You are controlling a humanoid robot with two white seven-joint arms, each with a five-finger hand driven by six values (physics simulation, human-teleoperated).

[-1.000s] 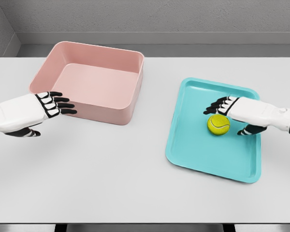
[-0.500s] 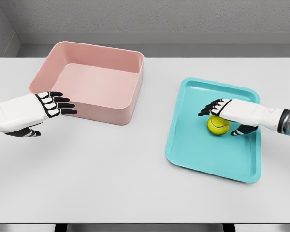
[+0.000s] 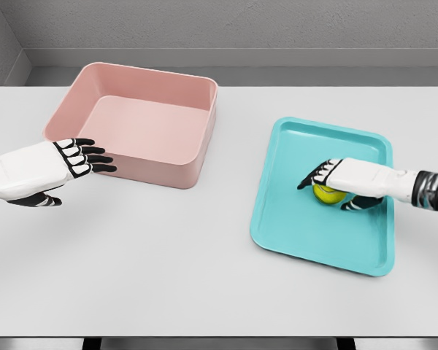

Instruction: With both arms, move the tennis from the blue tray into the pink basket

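Note:
A yellow-green tennis ball (image 3: 325, 195) lies on the blue tray (image 3: 306, 240) at the right of the table, mostly covered from above. My right hand (image 3: 328, 192) is laid over the ball, its fingers (image 3: 310, 178) reaching past the ball's left side and the thumb on its near right side; they are not closed round it. The pink basket (image 3: 171, 171) stands at the back left with nothing inside. My left hand (image 3: 84, 162) hovers open by the basket's near left wall, fingers pointing right and close to the wall.
The white table (image 3: 168, 262) stretches wide between basket and tray and along the front. A grey wall runs behind the table's far edge.
My right hand has slid left and down across the tray until it covers the ball. The ball, basket, tray and left hand have stayed where they were.

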